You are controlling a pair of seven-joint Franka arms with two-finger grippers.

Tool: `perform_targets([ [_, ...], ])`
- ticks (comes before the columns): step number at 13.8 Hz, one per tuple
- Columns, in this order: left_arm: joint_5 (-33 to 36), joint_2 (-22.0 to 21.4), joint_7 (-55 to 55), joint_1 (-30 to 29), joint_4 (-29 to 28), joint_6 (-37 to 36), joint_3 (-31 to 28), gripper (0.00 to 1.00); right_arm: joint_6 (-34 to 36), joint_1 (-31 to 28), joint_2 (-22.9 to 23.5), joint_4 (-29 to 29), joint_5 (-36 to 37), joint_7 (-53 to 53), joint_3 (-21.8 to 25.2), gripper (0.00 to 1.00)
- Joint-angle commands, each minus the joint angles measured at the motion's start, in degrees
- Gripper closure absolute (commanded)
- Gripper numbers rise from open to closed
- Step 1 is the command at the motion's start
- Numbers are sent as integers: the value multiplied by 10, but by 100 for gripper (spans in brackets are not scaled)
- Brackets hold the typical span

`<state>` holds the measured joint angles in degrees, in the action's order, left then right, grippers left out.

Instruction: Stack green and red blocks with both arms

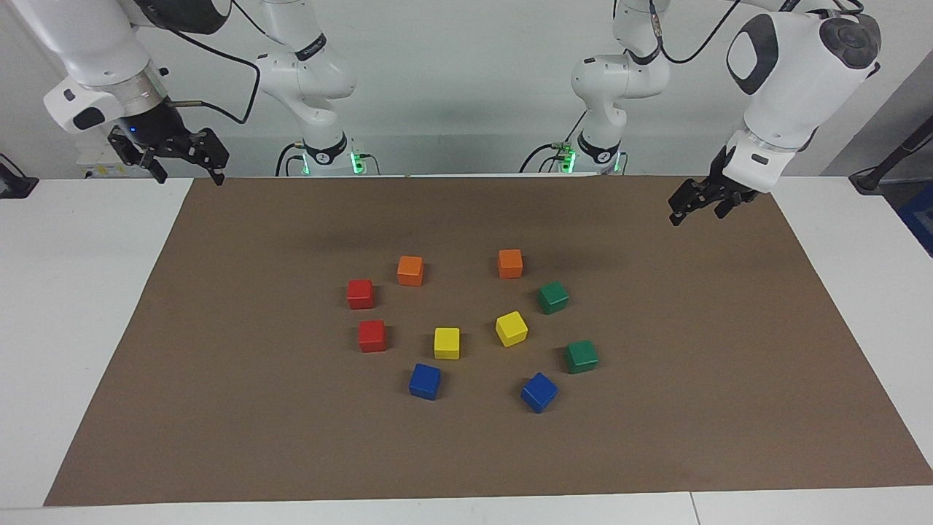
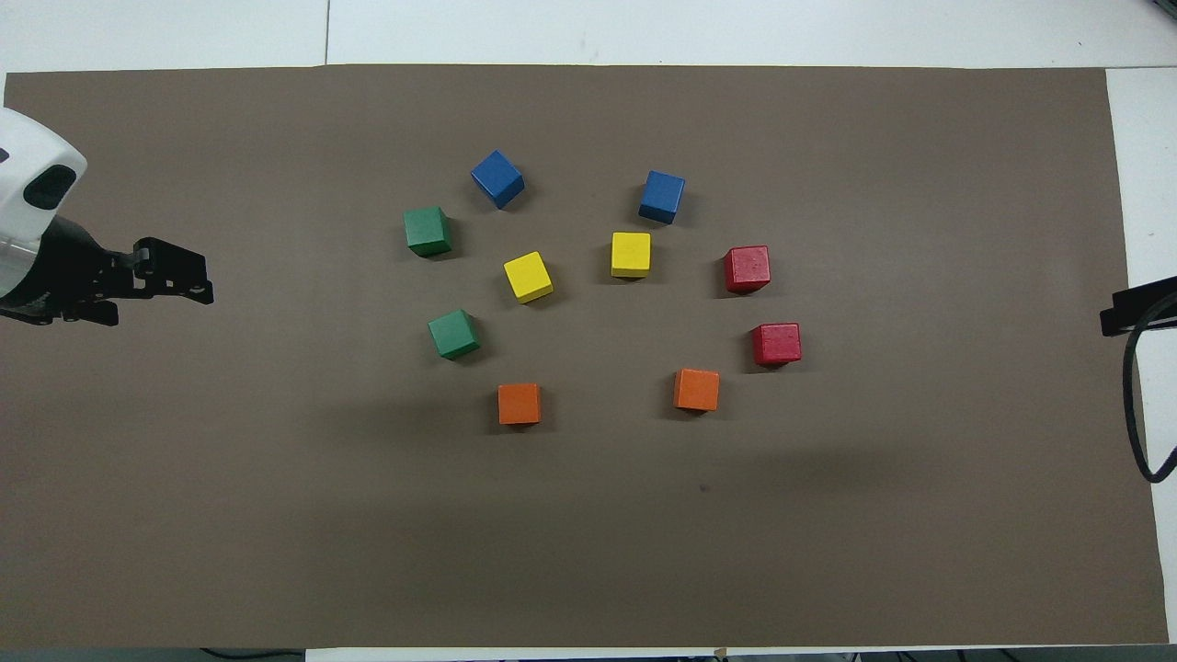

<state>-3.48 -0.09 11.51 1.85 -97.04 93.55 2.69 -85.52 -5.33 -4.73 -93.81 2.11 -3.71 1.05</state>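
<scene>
- Your left end effector (image 1: 698,203) and right end effector (image 1: 178,157) hang open, holding nothing, above the table's robot-side corners.
- 2 green blocks (image 1: 553,297) and 2 red blocks (image 1: 360,293) sit mid-table, unstacked.
- They look light, rigid, matte: pinch 2 flat side faces.

You have one high camera across the table facing the robots and one above their own end looking steeply down and forward, half a turn apart, both set back and sharing the brown mat (image 1: 219,408) (image 2: 276,515) with its blocks.
</scene>
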Motion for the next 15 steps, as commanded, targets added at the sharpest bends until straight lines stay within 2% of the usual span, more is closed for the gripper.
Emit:
perform_targets([
  [1, -4, -8, -2, -6, -1, -7, 1, 0, -6, 0, -14, -16, 5, -2, -2, 0],
  [15, -4, -8, -2, -5, -1, -7, 1, 0, -6, 1, -15, -21, -1, -2, -5, 0],
])
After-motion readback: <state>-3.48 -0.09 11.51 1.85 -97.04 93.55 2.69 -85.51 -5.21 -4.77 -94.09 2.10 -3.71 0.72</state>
